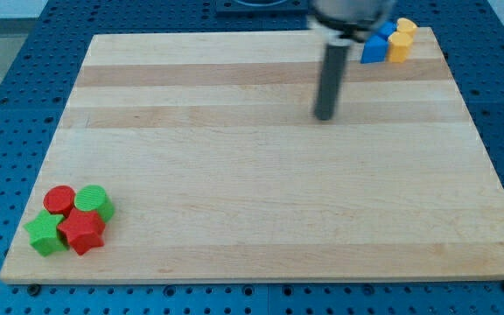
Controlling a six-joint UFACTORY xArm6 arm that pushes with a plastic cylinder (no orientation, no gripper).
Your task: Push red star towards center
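The red star (81, 230) lies near the board's bottom-left corner, touching a green star (45, 234) on its left, a red round block (59, 200) above-left and a green round block (94, 202) above. My tip (325, 116) is in the upper middle of the board, far up and to the right of the red star, touching no block.
The wooden board (261, 175) sits on a blue perforated table. A blue block (375, 46) and yellow blocks (400, 41) are clustered at the top-right corner, to the right of the rod.
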